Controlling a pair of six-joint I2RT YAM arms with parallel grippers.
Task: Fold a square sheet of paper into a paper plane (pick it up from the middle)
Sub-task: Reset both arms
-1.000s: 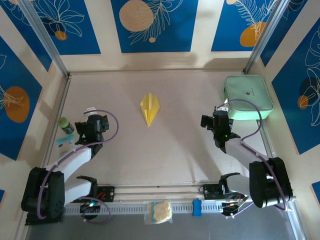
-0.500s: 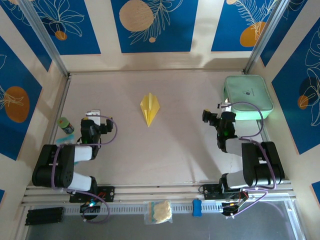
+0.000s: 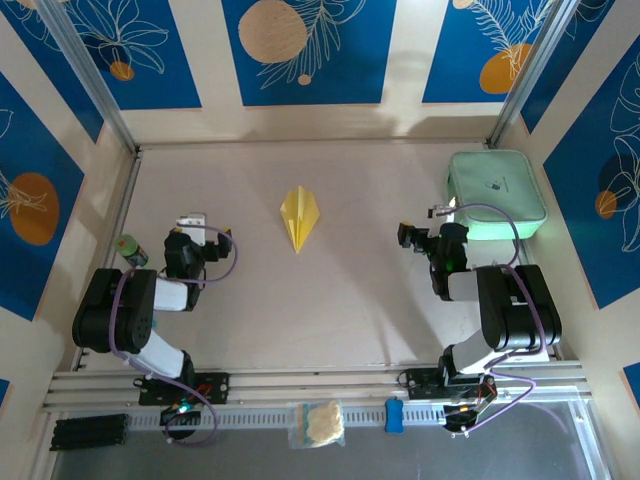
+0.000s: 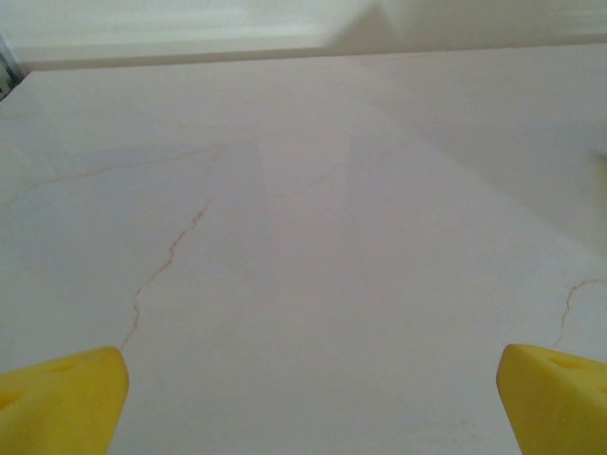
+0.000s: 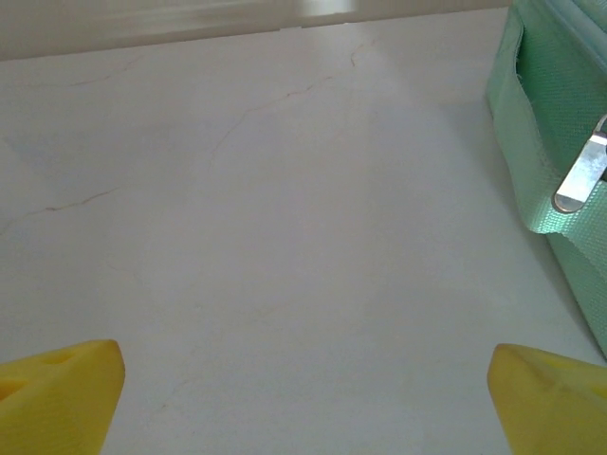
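Note:
The paper plane, a small bright yellow dart, lies flat on the pale table a little back of centre, nose pointing toward me. The square sheet of paper is out of view as a flat sheet. My left gripper rests low at the left, well apart from the plane, open; its yellow fingertips frame bare tabletop, and so does the left gripper itself. My right gripper sits low at the right, open, beside the mint-green case; the right gripper holds nothing between its fingertips.
A mint-green rounded case stands at the back right, its zipper pull close to my right fingers. A green-capped bottle is by the left wall. A cream wad in a clear bag and a blue object lie on the front rail.
Both arms have folded back over their bases, ending compact and low. Both grippers stayed open. The paper plane has not moved.

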